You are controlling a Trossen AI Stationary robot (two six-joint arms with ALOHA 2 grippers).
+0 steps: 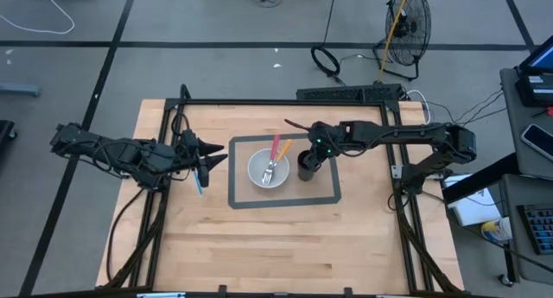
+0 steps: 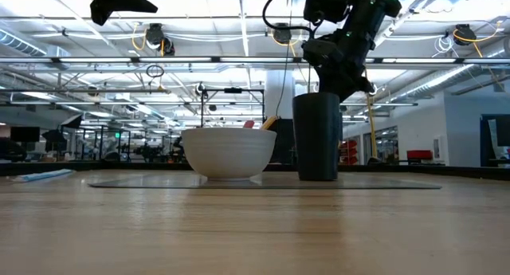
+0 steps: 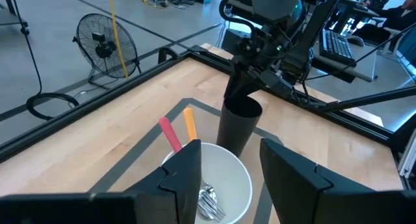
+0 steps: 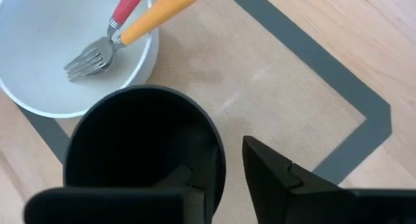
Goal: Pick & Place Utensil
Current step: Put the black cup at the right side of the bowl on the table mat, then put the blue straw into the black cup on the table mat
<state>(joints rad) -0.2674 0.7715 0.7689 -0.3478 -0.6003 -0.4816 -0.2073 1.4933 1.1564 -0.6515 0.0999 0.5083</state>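
A white bowl [image 1: 259, 173] on a grey-edged mat [image 1: 238, 199] holds two forks, one with a red handle [image 1: 275, 146] and one with an orange handle [image 1: 282, 151], their handles leaning on the far rim. A black cup [image 1: 306, 169] stands upright on the mat to the bowl's right. My right gripper [image 4: 224, 159] is open at the cup's rim, one finger over the cup's inside and one outside its wall. My left gripper [image 1: 218, 153] is open and empty, raised left of the bowl. A blue utensil [image 1: 199, 182] lies on the table below it. My right gripper comes at the cup's rim [image 4: 218, 152] from above, the fingers on either side of the wall. A gap shows between the outer finger [image 4: 279, 172] and the wall. Whether the inner finger touches the cup, I cannot tell.
The black frame rails [image 1: 285, 102] run along the table's far, left and right sides. The near half of the wooden table [image 1: 276, 246] is bare. A fan [image 1: 406, 22] and cables stand on the floor beyond the far edge.
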